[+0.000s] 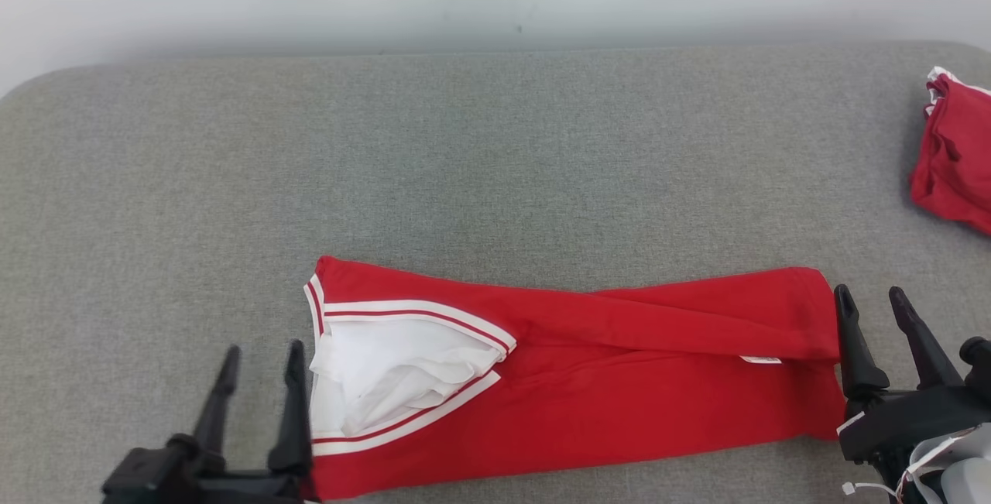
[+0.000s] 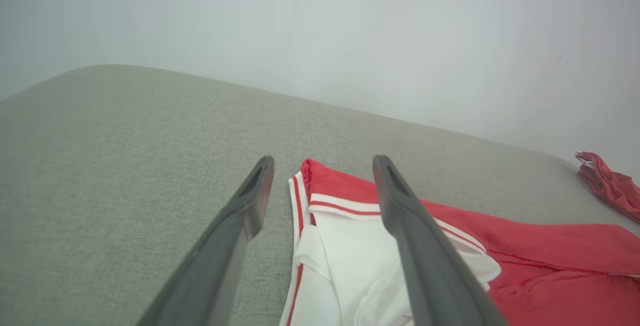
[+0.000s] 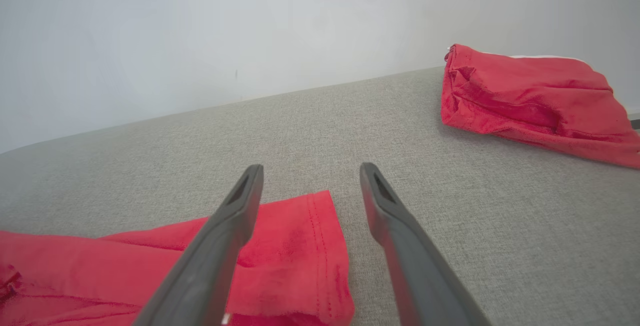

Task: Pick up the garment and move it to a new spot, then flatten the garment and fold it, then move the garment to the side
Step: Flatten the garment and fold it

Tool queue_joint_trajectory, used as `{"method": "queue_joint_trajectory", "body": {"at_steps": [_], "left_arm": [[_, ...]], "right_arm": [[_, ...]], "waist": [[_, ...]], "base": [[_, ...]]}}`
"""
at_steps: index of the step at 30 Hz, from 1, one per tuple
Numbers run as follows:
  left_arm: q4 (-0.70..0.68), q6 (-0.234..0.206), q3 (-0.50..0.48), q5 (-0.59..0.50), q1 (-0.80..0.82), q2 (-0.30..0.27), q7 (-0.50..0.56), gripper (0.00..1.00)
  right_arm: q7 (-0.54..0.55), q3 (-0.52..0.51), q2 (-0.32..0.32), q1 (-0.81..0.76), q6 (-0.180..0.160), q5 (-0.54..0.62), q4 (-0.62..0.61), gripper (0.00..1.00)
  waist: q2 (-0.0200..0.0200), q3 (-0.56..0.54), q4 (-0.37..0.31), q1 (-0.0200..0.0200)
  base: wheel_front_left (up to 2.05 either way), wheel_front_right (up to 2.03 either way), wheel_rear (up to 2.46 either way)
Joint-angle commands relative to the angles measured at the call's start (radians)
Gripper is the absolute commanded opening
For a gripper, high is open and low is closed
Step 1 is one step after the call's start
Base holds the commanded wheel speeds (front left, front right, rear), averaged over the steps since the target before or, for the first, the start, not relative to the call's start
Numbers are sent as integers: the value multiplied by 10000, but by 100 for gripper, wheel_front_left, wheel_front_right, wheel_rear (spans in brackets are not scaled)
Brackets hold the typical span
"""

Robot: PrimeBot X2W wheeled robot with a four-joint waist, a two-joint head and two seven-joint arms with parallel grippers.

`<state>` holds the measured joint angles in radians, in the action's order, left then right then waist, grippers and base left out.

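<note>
Grey woven cloth covers the table (image 1: pixel 464 163). At 6 o'clock on it, nearest the robot, the red garment (image 1: pixel 588 411) lies as one long band running left to right. Its left end shows white trim (image 1: pixel 418 308) with thin red stripes and a pocket of white lining (image 1: pixel 387 372) gaping open. Along the middle the far half is turned over the near half with a slanting crease. Near the right end a small white label (image 1: pixel 759 359) peeks from under the flap.

By my reckoning the pick-up, the move and the flattening are done, and a first lengthwise fold is in. What looks left is folding the band across to shorten it, then shifting it to the side. The loose lining may want tucking first.

At 7 o'clock the left gripper (image 1: pixel 263 351) has its two fingers spread wide and holds nothing. The garment's left edge is just beside its inner finger, and in its wrist view that edge runs up between the fingers. At 4 o'clock the right gripper (image 1: pixel 870 293), likewise spread and empty, stands just beside the band's right end, whose hem lies between its fingers in its own wrist view. Whether either one touches the cloth I cannot tell.

Well apart, at 2 o'clock by the table's edge, rests a second red bundle (image 1: pixel 956 156).
</note>
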<state>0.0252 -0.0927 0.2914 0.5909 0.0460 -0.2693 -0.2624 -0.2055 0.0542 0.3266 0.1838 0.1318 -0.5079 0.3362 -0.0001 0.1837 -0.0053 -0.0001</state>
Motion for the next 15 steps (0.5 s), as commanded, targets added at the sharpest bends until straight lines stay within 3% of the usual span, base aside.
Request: {"method": "queue_joint_trajectory", "body": {"at_steps": [1, 7, 15], "left_arm": [[-168, -19, -295, -500, -174, 137, -28, 100], [-660, 165, -1730, -2008, -344, 717, -28, 100], [-357, 922, -3087, -3400, -510, 1296, -28, 100]], "right_arm": [[194, -47, 36, -83, -24, 104, -13, 100], [1014, -254, -76, 160, -24, 368, 355, 100], [1860, -197, -378, 587, -24, 562, 1638, 100]], "waist": [[1, -40, 40, 1], [1, -90, 151, 1], [1, -114, 239, 1]], "base": [[0, 0, 0], [0, 0, 0], [0, 0, 0]]}}
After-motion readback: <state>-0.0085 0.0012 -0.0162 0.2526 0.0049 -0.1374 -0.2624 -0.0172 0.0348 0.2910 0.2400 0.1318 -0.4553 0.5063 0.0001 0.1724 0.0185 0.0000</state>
